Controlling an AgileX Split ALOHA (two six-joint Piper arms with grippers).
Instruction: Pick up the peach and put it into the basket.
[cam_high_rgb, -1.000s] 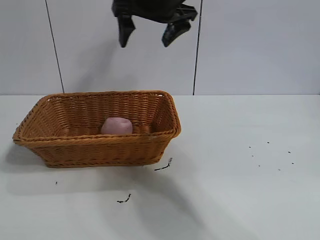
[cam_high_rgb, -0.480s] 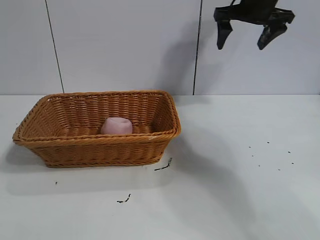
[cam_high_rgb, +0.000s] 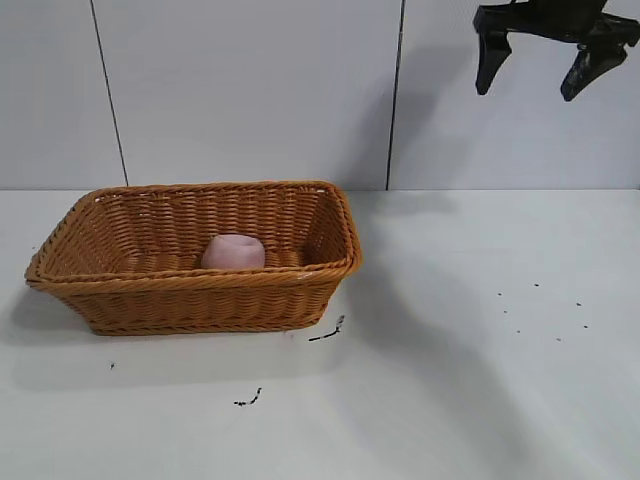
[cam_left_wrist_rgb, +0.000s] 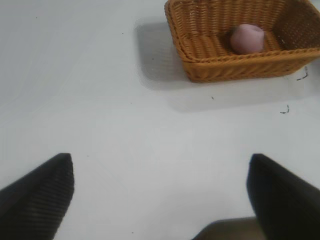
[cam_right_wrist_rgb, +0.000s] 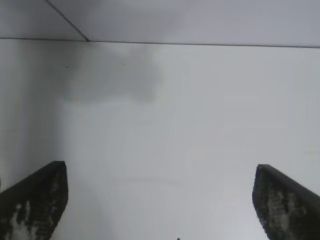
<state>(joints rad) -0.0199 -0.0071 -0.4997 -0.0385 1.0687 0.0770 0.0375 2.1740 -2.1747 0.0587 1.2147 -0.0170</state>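
The pale pink peach (cam_high_rgb: 233, 251) lies inside the orange-brown wicker basket (cam_high_rgb: 200, 282) at the left of the table. My right gripper (cam_high_rgb: 528, 92) hangs high at the upper right, far from the basket, open and empty. In the right wrist view the right gripper (cam_right_wrist_rgb: 160, 167) has its fingers wide apart over bare white table. My left gripper (cam_left_wrist_rgb: 160, 165) is out of the exterior view. In its wrist view it is open and empty, with the basket (cam_left_wrist_rgb: 235, 60) and the peach (cam_left_wrist_rgb: 246, 38) far off.
Small black scraps lie on the white table in front of the basket (cam_high_rgb: 327, 331) (cam_high_rgb: 248, 399), and tiny specks lie at the right (cam_high_rgb: 545, 310). A grey panelled wall with vertical seams (cam_high_rgb: 396, 95) stands behind the table.
The right gripper has moved from above the basket to the upper right, staying open and empty. The peach and basket have not moved.
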